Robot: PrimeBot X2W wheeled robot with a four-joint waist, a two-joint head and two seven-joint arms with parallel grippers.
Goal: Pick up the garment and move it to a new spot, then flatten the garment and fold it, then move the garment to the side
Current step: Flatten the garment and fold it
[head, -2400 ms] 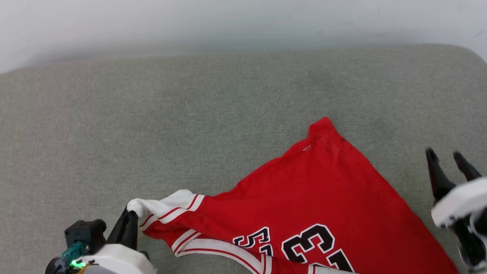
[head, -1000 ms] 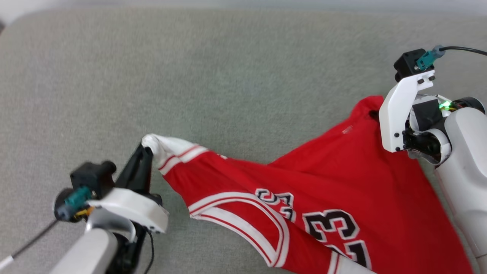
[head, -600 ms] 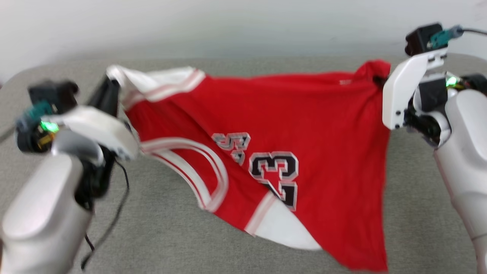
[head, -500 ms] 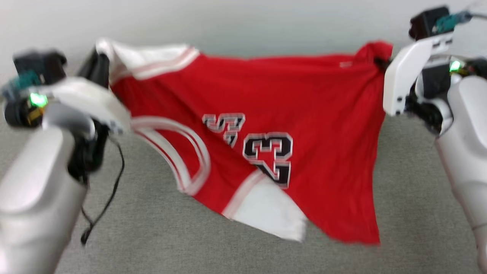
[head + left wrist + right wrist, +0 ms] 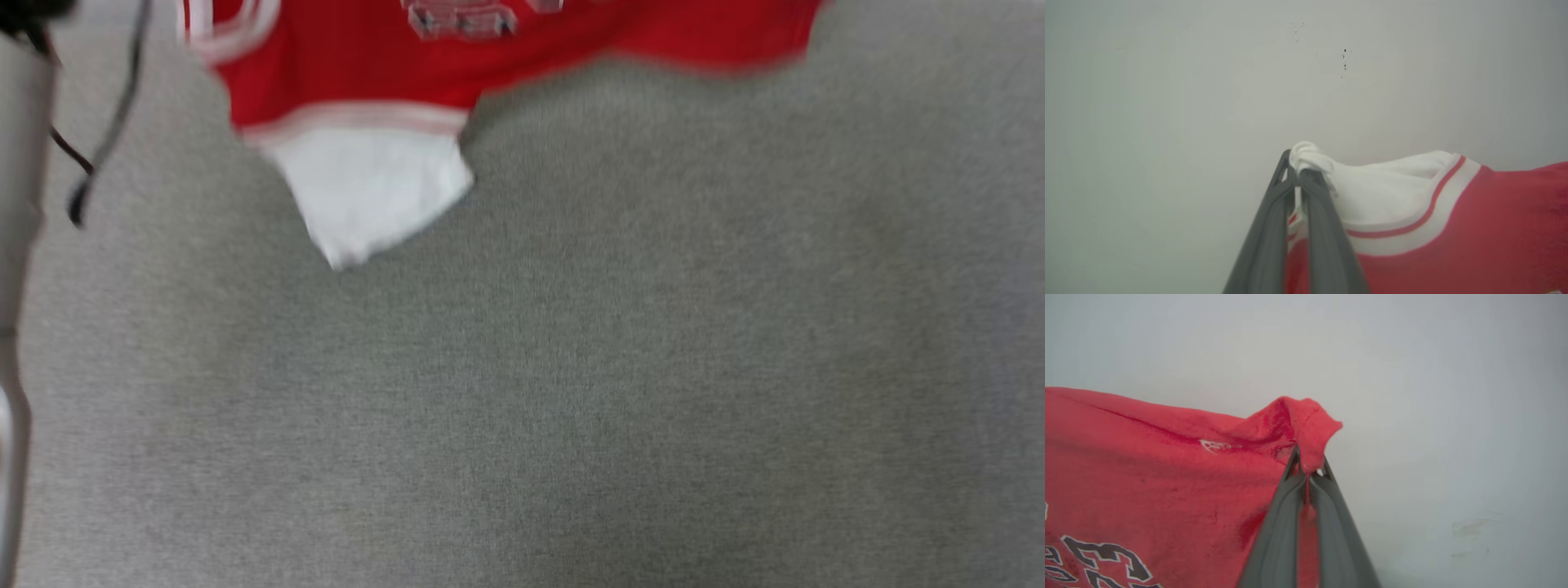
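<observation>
The garment (image 5: 506, 41), a red jersey with white sleeves, hangs in the air across the top of the head view; one white sleeve (image 5: 367, 188) dangles lowest over the grey surface. In the left wrist view my left gripper (image 5: 1298, 173) is shut on the bunched end of the other white sleeve (image 5: 1392, 196). In the right wrist view my right gripper (image 5: 1308, 467) is shut on a pinched red corner of the garment (image 5: 1167, 469), with black-and-white lettering at lower left. Both grippers point toward a pale wall.
A grey fabric-covered surface (image 5: 571, 392) spreads below the hanging garment. My pale left forearm (image 5: 16, 245) and a black cable (image 5: 106, 122) run along the left edge. A plain pale wall (image 5: 1208, 81) stands behind the garment.
Both grippers have lifted the garment off the grey surface and stretched it out in the air. The head view has since tilted down, so the garment now lies at its top edge.
</observation>
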